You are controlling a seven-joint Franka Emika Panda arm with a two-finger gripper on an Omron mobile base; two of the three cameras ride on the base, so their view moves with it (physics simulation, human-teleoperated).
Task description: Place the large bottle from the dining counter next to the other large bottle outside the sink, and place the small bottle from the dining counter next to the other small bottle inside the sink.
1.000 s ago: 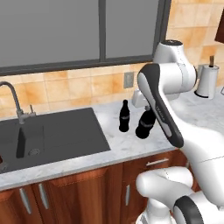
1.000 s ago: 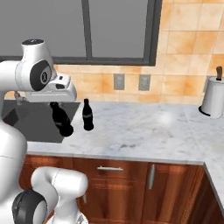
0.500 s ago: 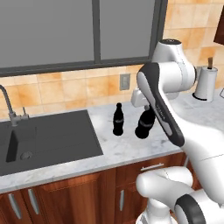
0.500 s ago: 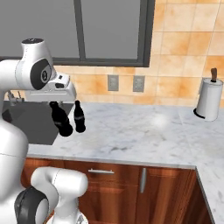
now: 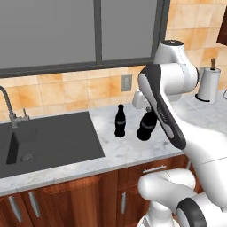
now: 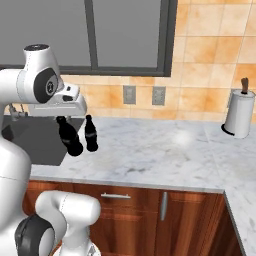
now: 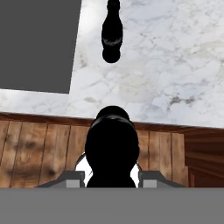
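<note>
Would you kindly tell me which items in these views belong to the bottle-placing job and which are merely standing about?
Belonging to the job:
- the large bottle, held tilted above the counter by the end effector
- the other large bottle, upright on the counter beside the sink
- the sink

Just standing about:
- paper towel holder
- faucet
- wall outlets
- window
</note>
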